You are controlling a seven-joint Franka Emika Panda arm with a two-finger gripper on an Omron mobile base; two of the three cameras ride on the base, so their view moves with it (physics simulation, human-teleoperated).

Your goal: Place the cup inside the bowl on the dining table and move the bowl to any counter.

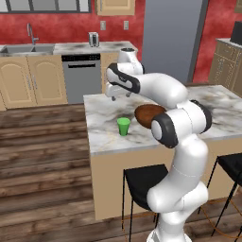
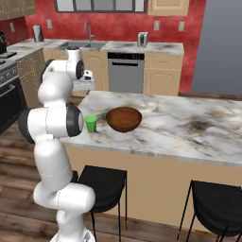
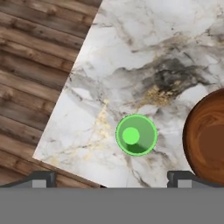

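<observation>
Here cup (image 3: 136,135) near dining table (image 3: 131,65) corner edge.

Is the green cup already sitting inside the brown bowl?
No, the cup stands upright on the dining table beside the bowl, with bare marble between them.

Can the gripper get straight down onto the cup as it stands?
Probably yes: the open gripper hangs above the upright cup, nothing covers it, and the bowl stands apart to one side.
</observation>
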